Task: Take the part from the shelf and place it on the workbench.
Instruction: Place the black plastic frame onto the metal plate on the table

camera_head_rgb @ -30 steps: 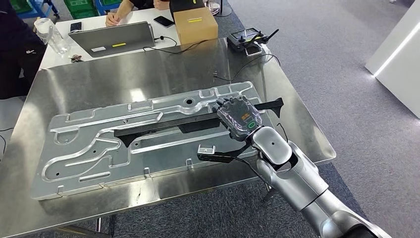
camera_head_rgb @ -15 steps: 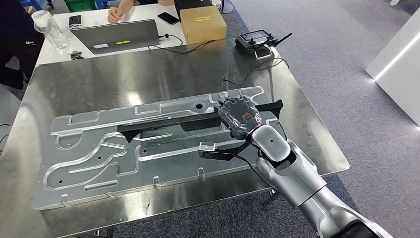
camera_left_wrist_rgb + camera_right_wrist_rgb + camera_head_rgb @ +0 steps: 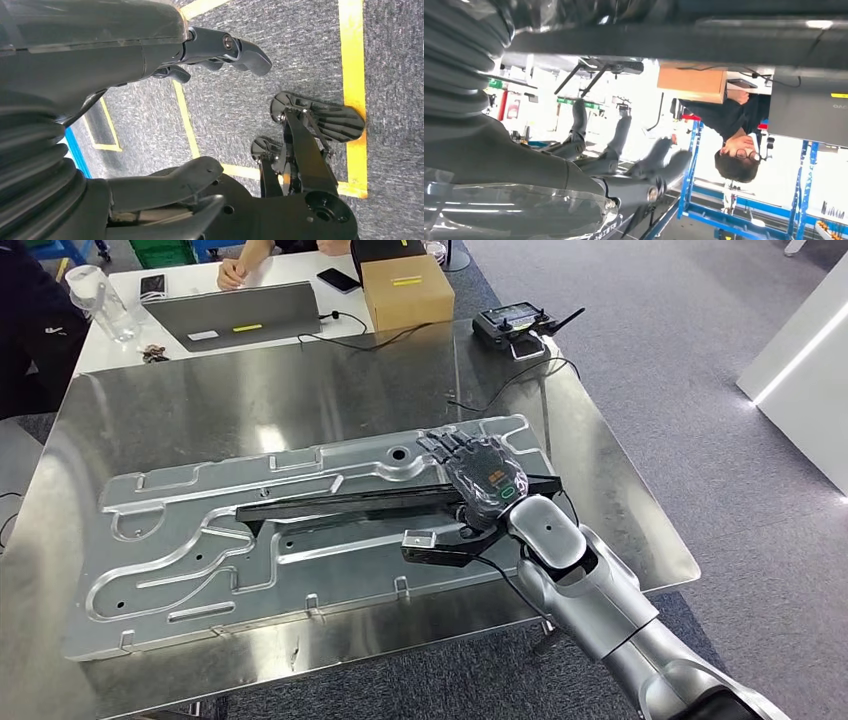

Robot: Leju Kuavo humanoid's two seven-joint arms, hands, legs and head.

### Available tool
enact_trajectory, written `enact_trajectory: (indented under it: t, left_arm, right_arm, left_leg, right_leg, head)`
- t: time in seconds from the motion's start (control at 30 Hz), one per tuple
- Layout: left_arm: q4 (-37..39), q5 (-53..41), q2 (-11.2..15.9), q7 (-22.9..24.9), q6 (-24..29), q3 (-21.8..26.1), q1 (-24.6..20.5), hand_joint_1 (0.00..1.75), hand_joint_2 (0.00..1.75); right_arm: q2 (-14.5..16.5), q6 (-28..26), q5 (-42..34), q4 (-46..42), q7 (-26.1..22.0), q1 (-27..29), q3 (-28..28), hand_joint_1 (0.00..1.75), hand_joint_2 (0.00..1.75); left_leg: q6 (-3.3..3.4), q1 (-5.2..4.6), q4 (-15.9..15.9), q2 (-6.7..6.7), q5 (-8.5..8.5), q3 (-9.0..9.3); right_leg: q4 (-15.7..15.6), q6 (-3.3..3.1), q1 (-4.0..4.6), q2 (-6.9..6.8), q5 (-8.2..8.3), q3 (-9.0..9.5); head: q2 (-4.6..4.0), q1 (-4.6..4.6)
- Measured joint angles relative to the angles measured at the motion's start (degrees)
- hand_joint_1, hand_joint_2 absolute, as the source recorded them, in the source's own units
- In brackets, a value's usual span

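Note:
A long black part [image 3: 340,502] lies across the big silver stamped plate [image 3: 200,560] on the steel workbench [image 3: 250,390]. My right hand [image 3: 480,475] hovers over the part's right end, palm down and fingers stretched forward over the plate, holding nothing. The right wrist view shows those fingers [image 3: 624,165] spread apart with nothing between them. My left hand [image 3: 90,55] hangs beside my body above the grey carpet, thumb and fingers apart and empty.
Along the bench's far edge are a remote controller [image 3: 515,325] with a trailing cable [image 3: 500,380], a cardboard box [image 3: 405,290] and a laptop [image 3: 235,315]. A person [image 3: 240,265] sits at the white table behind, by a phone [image 3: 343,278] and a bottle [image 3: 100,300].
My right hand's fingers have uncurled from the black part and now stretch flat. The part's right end has dropped lower onto the plate. The view shifted slightly.

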Motion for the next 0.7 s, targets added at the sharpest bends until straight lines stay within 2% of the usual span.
enact_trajectory:
  t: [0.7]
  left_arm:
    - [0.0, 0.7, -0.1, 0.0, -0.3, 1.0, 0.0, 0.0, 0.0]
  right_arm:
    - [0.0, 0.0, -0.4, 0.1, -0.2, 0.5, 0.0, 0.0, 0.0]
  left_leg:
    - [-0.05, 0.1, 0.0, 0.04, 0.03, 0.06]
  right_leg:
    - [0.1, 0.0, 0.09, 0.0, -0.02, 0.03]
  head:
    - [0.0, 0.0]
